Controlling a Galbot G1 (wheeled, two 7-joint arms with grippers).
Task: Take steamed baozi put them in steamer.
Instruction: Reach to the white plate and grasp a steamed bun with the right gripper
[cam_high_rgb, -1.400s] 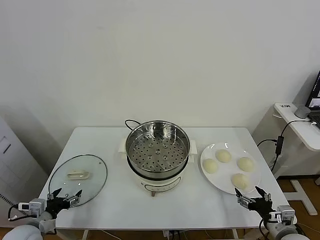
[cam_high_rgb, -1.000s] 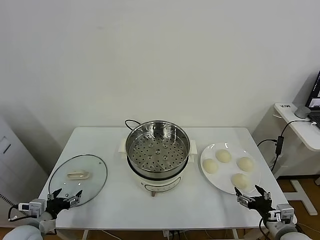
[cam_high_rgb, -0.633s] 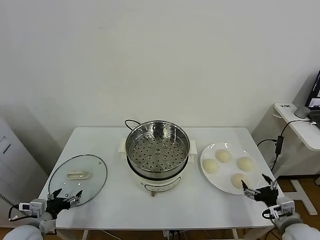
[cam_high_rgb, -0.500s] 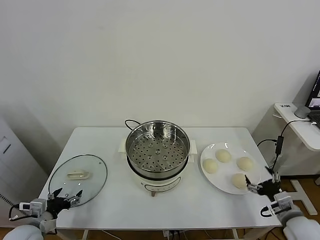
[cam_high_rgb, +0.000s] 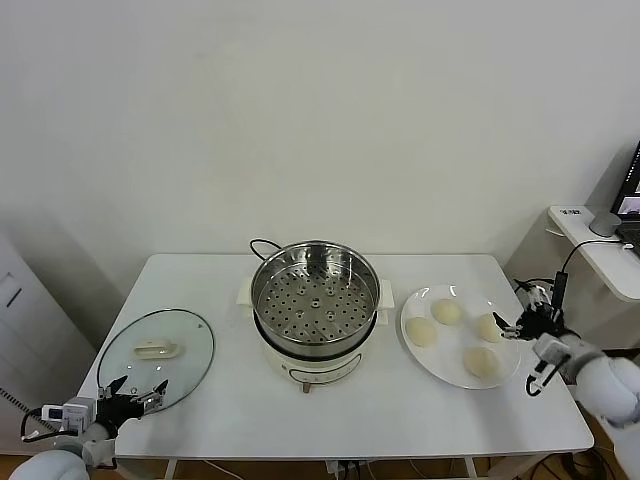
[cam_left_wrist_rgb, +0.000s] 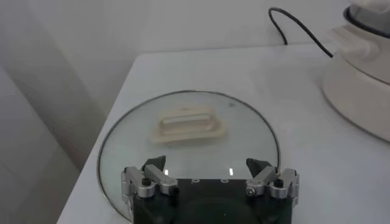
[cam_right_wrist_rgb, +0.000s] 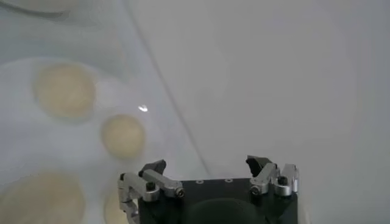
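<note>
White wall backs a white table (cam_high_rgb: 230, 405) that carries everything; a side desk with a laptop edge stands off to the right. At the table's middle, nearer the back edge, the steamer (cam_high_rgb: 315, 290) sits upright on its white pot base (cam_high_rgb: 312, 372), its perforated bottom bare and its mouth facing up, a black cord (cam_high_rgb: 262, 244) curling behind it. Four steamed baozi (cam_high_rgb: 447, 311) lie domed side up on a white plate (cam_high_rgb: 412, 345) just beside the steamer, toward the table's right edge; being round, they show no long axis. A glass lid (cam_high_rgb: 155, 357) lies flat near the front left corner. The right gripper (cam_high_rgb: 527, 315) hovers at the plate's right rim, beside the rightmost bun, jaws spread and holding nothing. The left gripper (cam_high_rgb: 130, 401) waits at the lid's front edge, jaws likewise spread.
</note>
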